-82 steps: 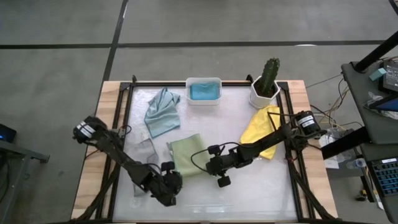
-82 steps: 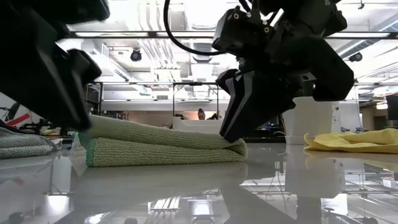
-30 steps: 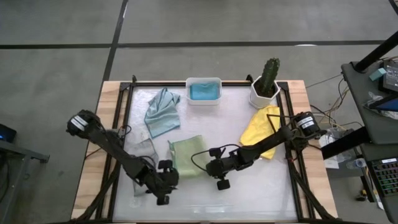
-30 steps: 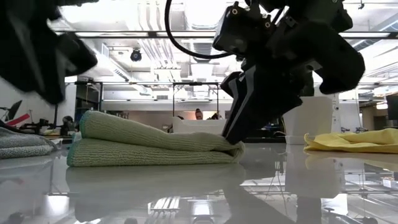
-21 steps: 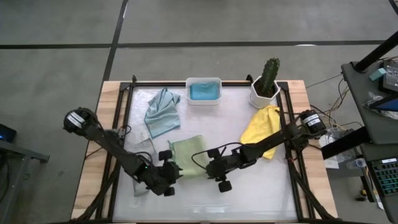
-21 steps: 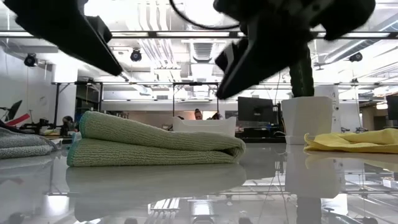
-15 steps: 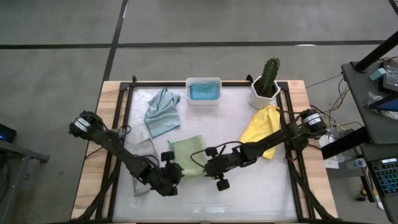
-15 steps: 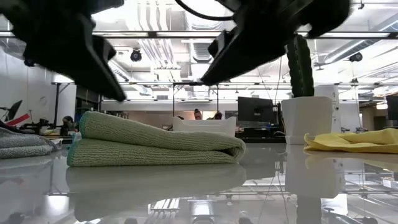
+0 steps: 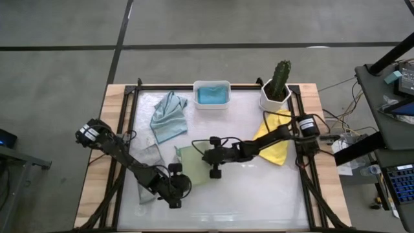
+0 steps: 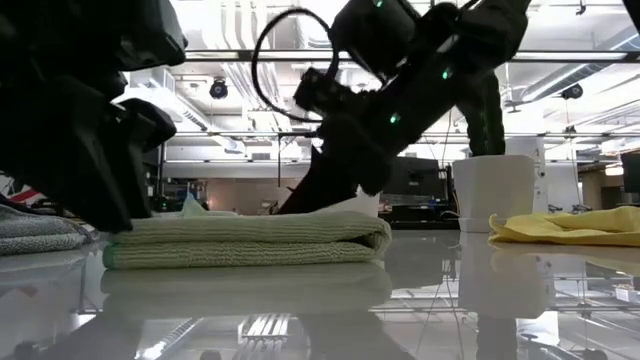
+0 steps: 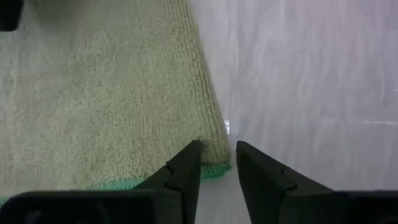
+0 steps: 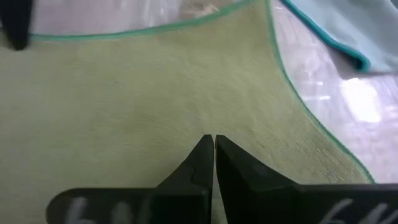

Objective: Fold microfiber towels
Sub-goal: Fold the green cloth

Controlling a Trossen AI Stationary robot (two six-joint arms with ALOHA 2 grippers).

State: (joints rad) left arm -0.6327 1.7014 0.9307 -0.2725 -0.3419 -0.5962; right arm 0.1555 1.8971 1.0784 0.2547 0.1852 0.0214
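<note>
The sage green towel [image 9: 192,165] lies folded flat near the table's middle, in front of the white tub [image 9: 212,94]. Its nap is looped and matte, edged in a teal stitched hem. The fold runs along the towel's right side, and a corner of one layer sticks out at the far left.

The right gripper [image 9: 208,155] rests on top of the towel, its fingers pressed together with nothing between them; in the right wrist view the tips [image 12: 209,149] bear on the pile. The left gripper [image 9: 174,188] sits at the towel's near corner, fingers narrowly parted and empty, with the hem corner just beyond the tips [image 11: 214,163].

The towel lies beyond the left gripper and directly under the right, so the right is better placed to press or smooth.

The yellow towel [image 9: 277,149] lies crumpled to the tub's right front, the pale blue-grey towel [image 9: 169,116] to its left front, and a grey towel [image 9: 150,155] beside the green one.
</note>
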